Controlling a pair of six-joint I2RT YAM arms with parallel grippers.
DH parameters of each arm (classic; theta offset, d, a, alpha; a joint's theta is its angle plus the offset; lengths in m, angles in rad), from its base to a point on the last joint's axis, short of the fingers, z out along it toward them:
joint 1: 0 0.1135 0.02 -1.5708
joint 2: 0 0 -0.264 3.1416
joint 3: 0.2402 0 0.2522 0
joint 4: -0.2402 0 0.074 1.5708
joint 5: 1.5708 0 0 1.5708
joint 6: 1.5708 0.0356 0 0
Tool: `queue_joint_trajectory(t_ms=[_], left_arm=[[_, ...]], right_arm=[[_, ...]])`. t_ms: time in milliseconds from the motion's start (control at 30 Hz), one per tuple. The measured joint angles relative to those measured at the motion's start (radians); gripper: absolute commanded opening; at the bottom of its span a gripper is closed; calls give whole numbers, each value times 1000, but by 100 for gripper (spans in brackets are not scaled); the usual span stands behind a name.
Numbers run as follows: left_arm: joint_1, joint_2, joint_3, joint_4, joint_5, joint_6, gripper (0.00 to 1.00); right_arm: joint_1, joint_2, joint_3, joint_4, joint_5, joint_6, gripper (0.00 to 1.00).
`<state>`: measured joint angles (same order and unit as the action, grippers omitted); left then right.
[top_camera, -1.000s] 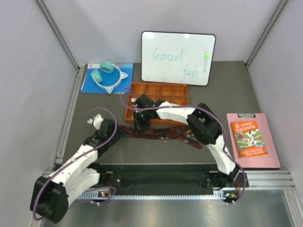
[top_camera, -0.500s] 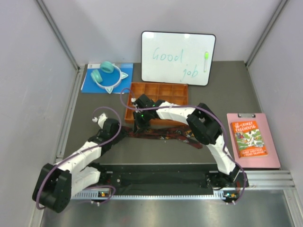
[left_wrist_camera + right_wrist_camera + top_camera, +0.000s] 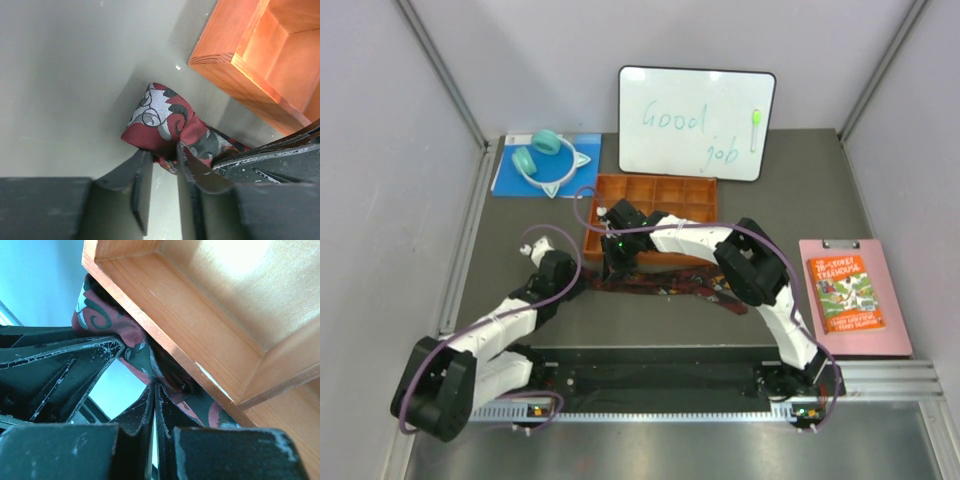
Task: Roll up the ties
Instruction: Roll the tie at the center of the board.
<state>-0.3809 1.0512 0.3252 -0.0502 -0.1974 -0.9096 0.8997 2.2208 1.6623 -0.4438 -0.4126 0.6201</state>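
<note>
Pinching the tie (image 3: 670, 285) with my right gripper (image 3: 152, 386), jaws closed flat on the fabric, I hold it just beside the near left corner of the orange wooden tray (image 3: 665, 192). The tie lies stretched on the dark surface (image 3: 510, 260) along the tray's near wall, outside it; the compartments I can see show only bare wood. My left gripper (image 3: 162, 156) has its jaws a narrow gap apart around the tie's folded end, and I cannot tell whether they clamp it.
</note>
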Motion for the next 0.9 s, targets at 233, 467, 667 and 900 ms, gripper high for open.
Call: queue_joint_trajectory(t_ms=[233,467,667,900], left_arm=[[0,13,11,10,7,28,12],[-4,-3,24,-16,1,53,2],[-64,-18,64,-80,-63,74,1],[-267,18,188,-200,-261,74,1]], right_arm=[[0,0,0,1,2,0,0],[0,0,0,2,4,-1,0],[0,0,1,1,4,-4,0],[0,0,1,-2,6,-6,0]])
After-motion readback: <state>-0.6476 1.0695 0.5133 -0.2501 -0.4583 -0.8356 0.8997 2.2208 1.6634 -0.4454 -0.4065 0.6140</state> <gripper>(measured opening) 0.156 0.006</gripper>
